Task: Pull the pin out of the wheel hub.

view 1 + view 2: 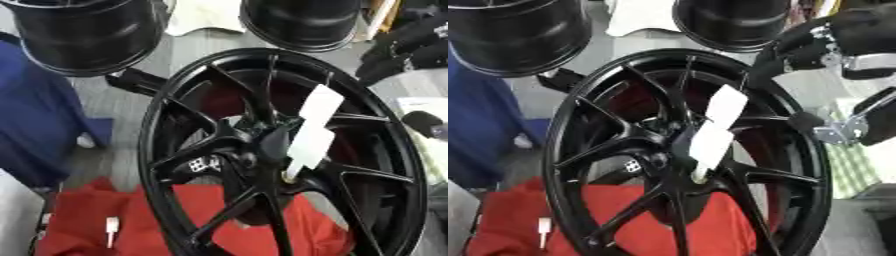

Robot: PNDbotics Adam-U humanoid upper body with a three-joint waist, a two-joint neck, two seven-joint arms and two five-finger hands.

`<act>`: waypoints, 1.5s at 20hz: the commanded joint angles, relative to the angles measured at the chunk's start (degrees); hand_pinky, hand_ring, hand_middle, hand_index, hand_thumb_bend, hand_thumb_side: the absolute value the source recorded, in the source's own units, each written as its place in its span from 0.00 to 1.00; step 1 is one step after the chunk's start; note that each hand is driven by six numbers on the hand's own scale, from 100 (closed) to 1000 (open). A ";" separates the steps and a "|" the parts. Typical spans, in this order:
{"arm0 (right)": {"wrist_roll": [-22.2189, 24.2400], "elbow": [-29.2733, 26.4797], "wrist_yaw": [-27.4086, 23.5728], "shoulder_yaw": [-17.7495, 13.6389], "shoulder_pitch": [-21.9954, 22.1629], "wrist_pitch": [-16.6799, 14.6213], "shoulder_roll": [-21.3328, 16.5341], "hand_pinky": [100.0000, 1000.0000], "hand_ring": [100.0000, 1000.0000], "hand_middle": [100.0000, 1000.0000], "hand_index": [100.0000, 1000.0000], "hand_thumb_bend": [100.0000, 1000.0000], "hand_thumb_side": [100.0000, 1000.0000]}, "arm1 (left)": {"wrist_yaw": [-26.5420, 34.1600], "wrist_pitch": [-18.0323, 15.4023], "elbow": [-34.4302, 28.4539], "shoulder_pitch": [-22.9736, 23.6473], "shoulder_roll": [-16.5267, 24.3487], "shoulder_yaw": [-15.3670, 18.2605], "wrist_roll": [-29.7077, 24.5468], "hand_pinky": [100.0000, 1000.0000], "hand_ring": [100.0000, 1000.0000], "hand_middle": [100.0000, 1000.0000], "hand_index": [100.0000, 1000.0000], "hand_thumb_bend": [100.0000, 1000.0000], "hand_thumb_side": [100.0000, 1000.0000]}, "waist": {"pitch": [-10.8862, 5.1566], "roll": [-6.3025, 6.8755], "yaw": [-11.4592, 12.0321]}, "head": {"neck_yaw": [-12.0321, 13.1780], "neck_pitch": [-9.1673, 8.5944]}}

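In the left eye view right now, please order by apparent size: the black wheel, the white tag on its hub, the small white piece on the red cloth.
1. black wheel
2. white tag
3. small white piece

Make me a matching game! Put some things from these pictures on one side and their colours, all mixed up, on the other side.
Things:
1. wheel
2. cloth under the wheel
3. tag on the hub
4. fabric at the left edge

Colours:
A. white
B. blue
C. black
D. red

Pairs: 1-C, 2-D, 3-A, 4-B
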 commanded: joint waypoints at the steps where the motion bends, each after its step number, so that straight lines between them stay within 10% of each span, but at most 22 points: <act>1: 0.47 -0.66 -1.40 0.63 -1.21 -1.83 -1.10 0.95 0.92 0.84 0.91 0.00 0.23 | 0.41 0.00 -0.67 -0.90 1.03 0.40 -0.18 0.60 0.76 0.72 0.77 0.54 0.36 | -1.18 0.06 0.15 | -0.19 -0.34; 30: 8.02 -0.66 -2.68 9.38 -9.33 4.77 4.47 0.99 0.94 0.82 0.94 0.00 0.20 | 1.32 0.51 0.14 -2.07 -0.22 -0.24 -0.78 0.60 0.76 0.72 0.77 0.53 0.35 | -1.75 -1.30 0.92 | -1.50 3.13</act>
